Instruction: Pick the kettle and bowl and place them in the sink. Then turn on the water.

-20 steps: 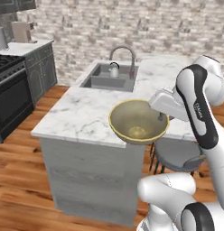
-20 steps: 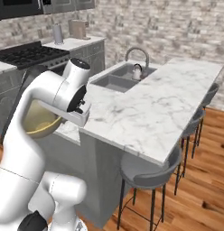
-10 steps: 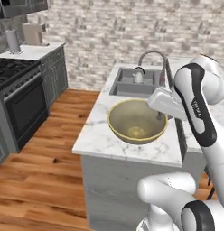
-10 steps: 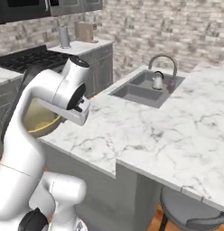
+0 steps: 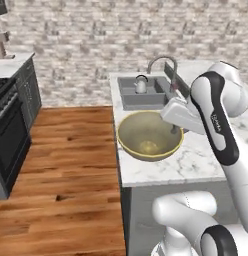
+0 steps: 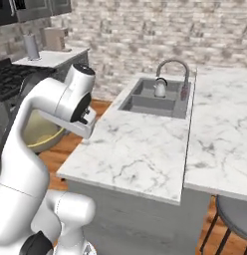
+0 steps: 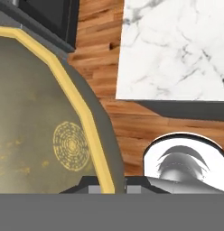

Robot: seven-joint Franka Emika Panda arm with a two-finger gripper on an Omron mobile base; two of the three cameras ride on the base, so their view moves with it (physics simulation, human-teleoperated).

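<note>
The bowl (image 5: 149, 136) hangs by its rim from the end effector (image 5: 174, 131), whose jaws are clamped on it, over the floor by the near end of the marble tabletop (image 6: 145, 149). The kettle (image 5: 141, 85) already sits in the sink (image 5: 127, 97) (under the faucet (image 5: 163, 65)). Since half a second ago the base has driven on: the sink now lies closer and more straight ahead.

My arm (image 5: 216, 117): glossy white rounded shells, dark grey-black bands at joints, small pale lettering on dark forearm strip. Bulbous white shoulder and elbow housings, black disc on joint cap (image 6: 83, 107). Flat pale grey wrist block. White curved base segments (image 5: 183, 215) below, dark ring at bottom.
</note>
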